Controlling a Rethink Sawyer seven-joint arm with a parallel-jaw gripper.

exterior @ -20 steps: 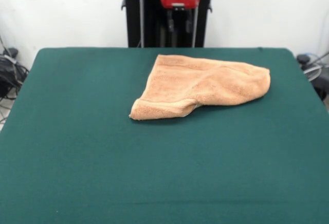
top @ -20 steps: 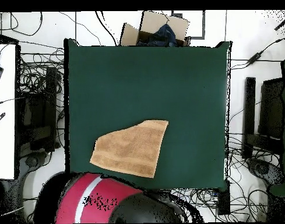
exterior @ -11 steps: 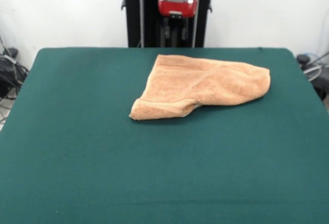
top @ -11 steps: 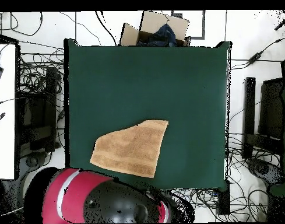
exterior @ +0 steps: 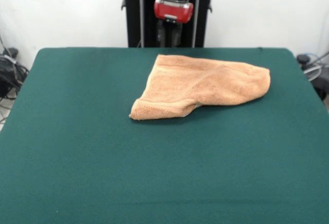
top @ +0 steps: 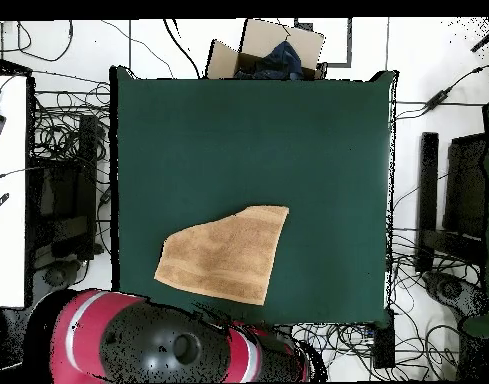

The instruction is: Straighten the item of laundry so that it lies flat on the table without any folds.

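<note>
The item of laundry (exterior: 205, 85), a peach-orange towel, lies crumpled on the far right part of the green table (exterior: 103, 157). Its near left corner is doubled over into a thick roll, and its outline is uneven. From overhead the towel (top: 228, 255) sits by the table's (top: 248, 140) bottom edge, left of centre. My gripper (exterior: 168, 40) hangs under its red wrist beyond the table's far edge, behind the towel's left end and not touching it. It looks open and holds nothing. Overhead, the red and black arm (top: 168, 345) hides the gripper.
A cardboard box (top: 273, 50) stands off the table's top edge in the overhead view. Cables cover the floor on all sides. A white desk (top: 6, 190) stands to the left and black equipment (top: 458, 190) to the right.
The gripper has shifted a little to the left in the front view. Overhead, the arm has swung left along the table's bottom edge. The towel has not moved.
</note>
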